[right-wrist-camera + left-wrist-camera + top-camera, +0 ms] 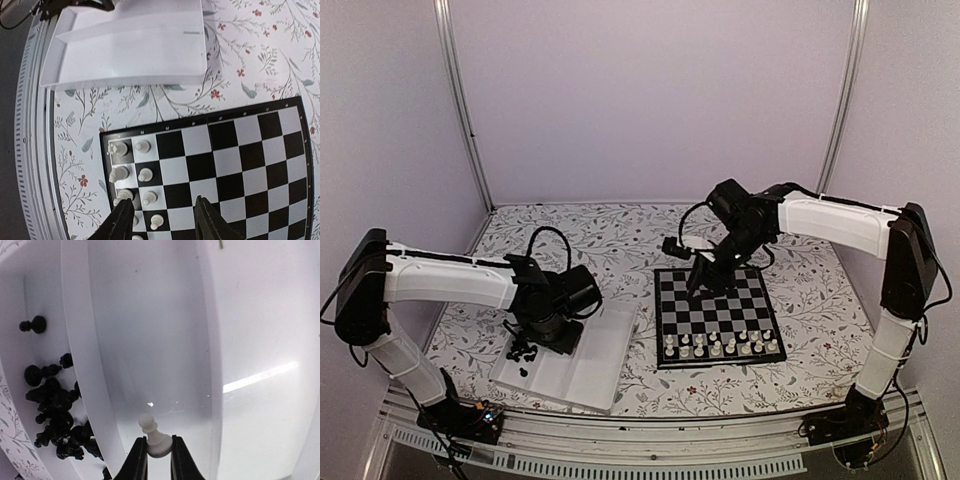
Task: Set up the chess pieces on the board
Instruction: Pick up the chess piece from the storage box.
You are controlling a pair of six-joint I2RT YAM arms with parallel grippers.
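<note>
One white pawn (152,432) is pinched at its base between the nearly closed fingers of the left hand (158,441). It sits in the middle compartment of the tray (605,345), which lies beside the board (715,300) on its left-arm side. Black pieces (55,410) lie heaped in the compartment farthest from the board. The board's two nearest rows hold white pieces (720,345). The right hand (162,217) hovers over the board, half-spread and empty. The grip is low and thin, so the pawn may pivot or slip on lifting. Carrying it across risks toppling neighbours or bumping the right hand above the board.
</note>
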